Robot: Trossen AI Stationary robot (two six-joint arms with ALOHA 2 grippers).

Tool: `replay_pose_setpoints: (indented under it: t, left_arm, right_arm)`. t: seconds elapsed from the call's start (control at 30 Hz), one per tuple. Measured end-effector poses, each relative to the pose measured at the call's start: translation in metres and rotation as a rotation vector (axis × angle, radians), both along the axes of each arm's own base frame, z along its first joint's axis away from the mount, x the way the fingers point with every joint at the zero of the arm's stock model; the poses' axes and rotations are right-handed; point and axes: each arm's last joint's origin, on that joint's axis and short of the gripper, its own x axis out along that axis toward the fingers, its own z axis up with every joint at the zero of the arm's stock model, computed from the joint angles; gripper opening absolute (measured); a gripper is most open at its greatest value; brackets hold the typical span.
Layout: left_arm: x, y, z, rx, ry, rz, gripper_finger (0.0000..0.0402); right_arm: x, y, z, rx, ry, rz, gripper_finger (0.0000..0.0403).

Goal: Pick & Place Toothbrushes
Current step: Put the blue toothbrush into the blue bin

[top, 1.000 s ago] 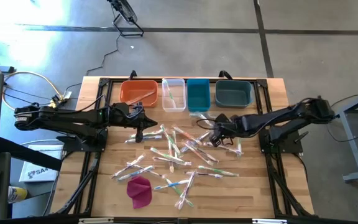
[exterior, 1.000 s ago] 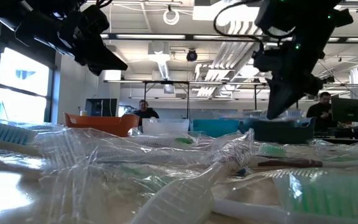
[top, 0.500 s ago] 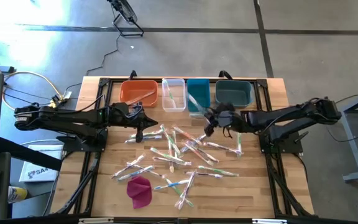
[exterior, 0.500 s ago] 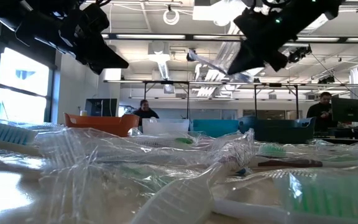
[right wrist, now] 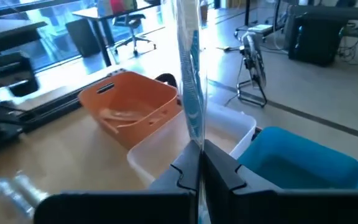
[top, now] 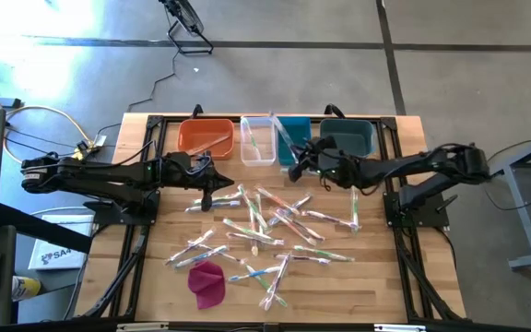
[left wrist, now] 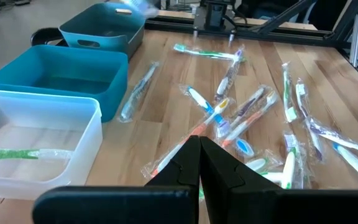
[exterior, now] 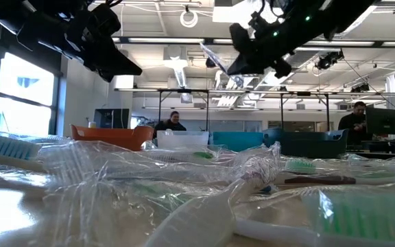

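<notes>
Blue-handled and sealed in a clear shiny wrapper, the toothbrush (right wrist: 189,74) you are carrying stands nearly upright in your right claw (right wrist: 199,163), whose two dark fingers are pinched tight on its lower end. From above, that right claw (top: 300,166) hangs at the near edge of the bright teal plastic bin (top: 295,138), close to the clear plastic bin (top: 257,138) beside it, with the wrapped brush slanting up over the teal one. The right wrist view looks past the brush to the rectangular orange plastic bin (right wrist: 132,107), which has one wrapped brush lying in it. The clear bin also holds a green-handled brush (left wrist: 17,153). A darker slate-blue bin (top: 348,138) sits at the right end of the row, along the far edge of the pale wooden table (top: 358,286). Your left claw (top: 207,197) is fully shut with nothing in it, hovering just above the left edge of the pile, in front of the orange bin. The rest of the wrapped toothbrushes (top: 265,226), with pink, green, blue and white handles, lie scattered and overlapping across the middle of the table. A crumpled magenta cloth (top: 207,282) rests near the front left, just beside the nearest brushes. Beyond the table, two people show in the low view.
</notes>
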Motion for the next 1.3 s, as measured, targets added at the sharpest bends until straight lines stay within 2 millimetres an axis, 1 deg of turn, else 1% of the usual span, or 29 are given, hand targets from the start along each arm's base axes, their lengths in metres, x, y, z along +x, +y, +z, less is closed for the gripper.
replay_pose_setpoints:
  t: [0.17, 0.33, 0.5, 0.6, 0.87, 1.2, 1.3]
  left_arm:
    - [0.000, 0.000, 0.000, 0.000, 0.000, 0.000, 0.0001]
    - [0.000, 0.000, 0.000, 0.000, 0.000, 0.000, 0.0001]
    - [0.000, 0.000, 0.000, 0.000, 0.000, 0.000, 0.0001]
    - [0.000, 0.000, 0.000, 0.000, 0.000, 0.000, 0.0001]
    - [0.000, 0.000, 0.000, 0.000, 0.000, 0.000, 0.0001]
    - [0.000, 0.000, 0.000, 0.000, -0.001, 0.000, 0.0001]
    - [0.000, 0.000, 0.000, 0.000, -0.001, 0.000, 0.0001]
  right_arm:
    - [0.007, -0.023, -0.018, 0.002, 0.015, -0.072, 0.0003]
    - [0.008, -0.045, -0.036, 0.039, 0.039, -0.151, 0.0003]
    - [0.008, -0.059, -0.051, 0.065, 0.075, -0.193, 0.0003]
    - [0.008, -0.063, -0.057, 0.081, 0.088, -0.186, 0.0003]
    - [0.005, -0.067, -0.062, 0.117, 0.126, -0.187, 0.0003]
    - [-0.001, -0.071, -0.071, 0.255, 0.139, -0.198, 0.0003]
    - [-0.003, -0.073, -0.073, 0.270, 0.146, -0.203, 0.0003]
